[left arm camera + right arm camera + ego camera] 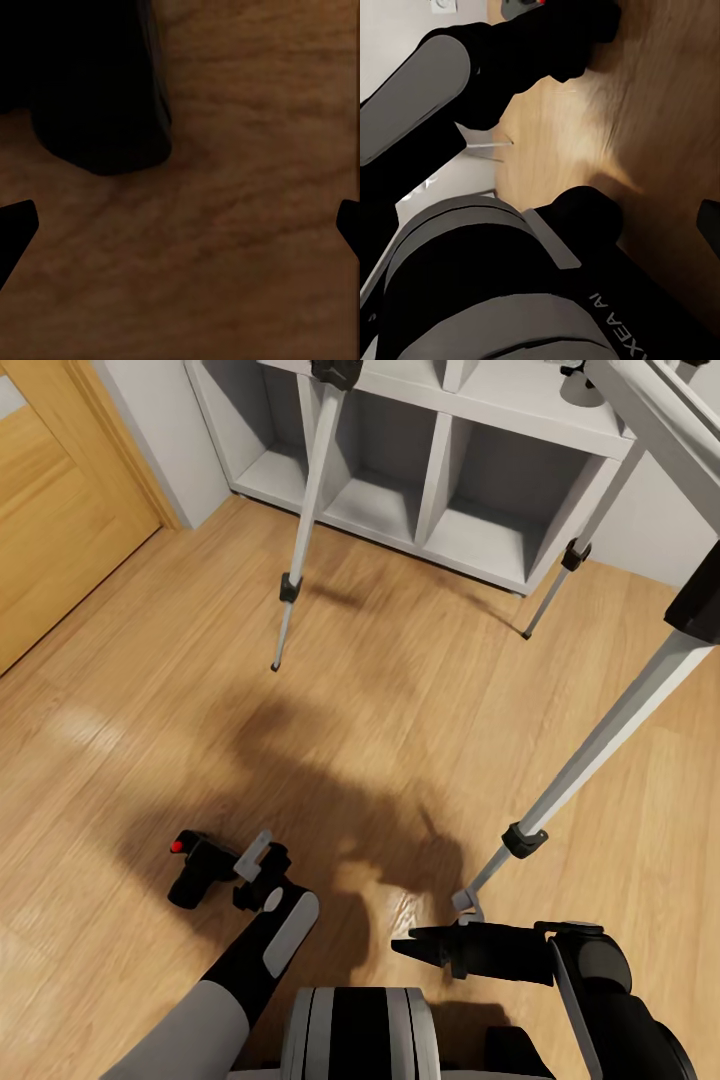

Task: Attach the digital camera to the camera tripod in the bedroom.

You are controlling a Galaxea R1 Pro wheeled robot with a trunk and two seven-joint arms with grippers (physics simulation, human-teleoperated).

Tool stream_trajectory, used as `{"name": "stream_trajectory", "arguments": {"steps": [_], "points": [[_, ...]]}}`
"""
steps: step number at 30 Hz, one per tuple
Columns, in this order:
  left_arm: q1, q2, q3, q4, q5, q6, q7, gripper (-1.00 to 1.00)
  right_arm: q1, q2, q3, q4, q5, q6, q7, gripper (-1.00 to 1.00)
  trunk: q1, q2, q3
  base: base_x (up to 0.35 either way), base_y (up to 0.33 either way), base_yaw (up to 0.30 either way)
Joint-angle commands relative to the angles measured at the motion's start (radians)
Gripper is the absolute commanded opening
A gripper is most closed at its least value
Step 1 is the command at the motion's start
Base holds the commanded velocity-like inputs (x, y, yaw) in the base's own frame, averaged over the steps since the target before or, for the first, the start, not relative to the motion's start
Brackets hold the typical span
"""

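Head view: digital camera (pixel 194 868) lies on the light wood plank floor (pixel 150 740), low on the robot's left side, red button (pixel 178 847) visible on its top. Left gripper (pixel 252 872) sits just beside the camera on the side nearer the robot's middle; contact cannot be confirmed from this angle.

Left wrist view: dark body of the camera (pixel 97 82) rests on the floor, ahead of the fingers. The two black fingertips (pixel 15 229) stand far apart at opposite edges of the picture with bare floor between them: fingers released, nothing grasped.

Camera tripod (pixel 590 760) stands over the floor ahead of the robot. One silver leg with its black joint (pixel 524 840) comes down to a foot just in front of the right gripper (pixel 405 947). A second leg (pixel 305 520) and a third leg (pixel 570 565) reach down in front of the white cube shelf (pixel 440 470). Wooden door (pixel 50 530) at far left.

Right gripper points across toward the robot's left, fingers appearing drawn to a point in the head view. Right wrist view shows two dark fingertips far apart at the picture's left and right edges and the left arm (pixel 450 82) above the floor; nothing seen held. The right fingers are parted
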Motion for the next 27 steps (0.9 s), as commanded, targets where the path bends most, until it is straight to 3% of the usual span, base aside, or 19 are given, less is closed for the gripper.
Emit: {"name": "stream_trajectory", "arguments": {"steps": [1, 12, 19, 27], "points": [[-0.001, 0.001, -0.003, -0.001, 0.006, -0.005, 0.004, 1.0, -0.001, 0.0, -0.001, -0.001, 0.006, 0.008, 0.008, 1.0, 0.0, 0.0, 0.0, 0.035, 0.0, 0.0], [-0.001, 0.002, 0.006, 0.001, 0.008, -0.005, 0.004, 1.0, -0.001, 0.0, -0.001, -0.001, 0.006, 0.008, 0.008, 1.0, 0.0, 0.0, 0.0, 0.009, 0.0, 0.0], [-0.001, 0.002, 0.068, 0.002, 0.008, -0.007, 0.004, 1.0, 0.0, 0.0, -0.001, -0.001, 0.006, 0.008, 0.008, 1.0, 0.0, 0.0, 0.0, 0.0, 0.0, 0.0], [-0.001, 0.002, 0.084, 0.001, 0.008, -0.007, 0.004, 1.0, 0.0, 0.0, -0.001, -0.001, 0.006, 0.008, 0.008, 1.0, 0.0, 0.0, 0.0, 0.022, 0.036, 0.0]]}}
